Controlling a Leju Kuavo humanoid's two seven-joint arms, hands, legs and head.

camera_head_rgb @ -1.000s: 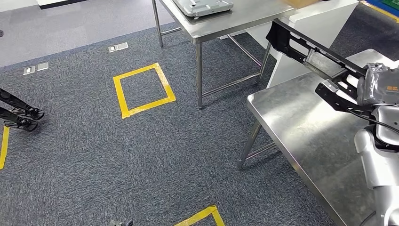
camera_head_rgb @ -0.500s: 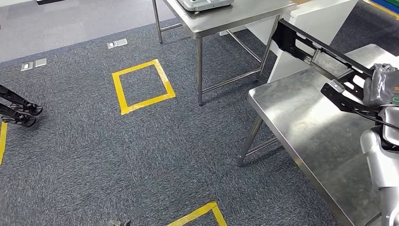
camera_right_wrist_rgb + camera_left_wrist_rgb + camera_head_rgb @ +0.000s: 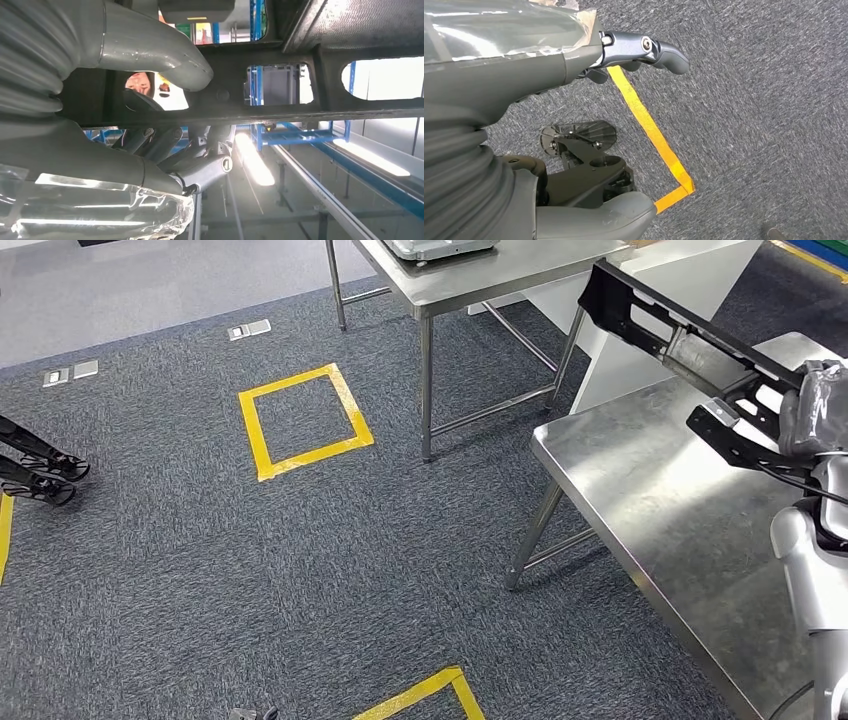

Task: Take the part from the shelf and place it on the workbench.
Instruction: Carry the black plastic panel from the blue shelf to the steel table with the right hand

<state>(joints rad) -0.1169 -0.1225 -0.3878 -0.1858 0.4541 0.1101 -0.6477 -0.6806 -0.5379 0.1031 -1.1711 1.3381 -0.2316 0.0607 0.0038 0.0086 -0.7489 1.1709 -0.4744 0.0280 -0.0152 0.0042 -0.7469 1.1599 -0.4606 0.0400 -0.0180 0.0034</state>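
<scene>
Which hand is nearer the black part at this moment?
Right. The right hand grips the black part above the steel workbench. The left hand hangs over carpet beside yellow floor tape, away from the part.

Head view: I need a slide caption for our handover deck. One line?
Right hand holds the long black part above the steel workbench, not yet set down.

The head camera looks down from high over the carpet [image 3: 300, 570] and steel counter [image 3: 650, 490]. The left wrist camera faces the same carpet, close. The right wrist camera looks up from under the black part [image 3: 280, 100].
</scene>
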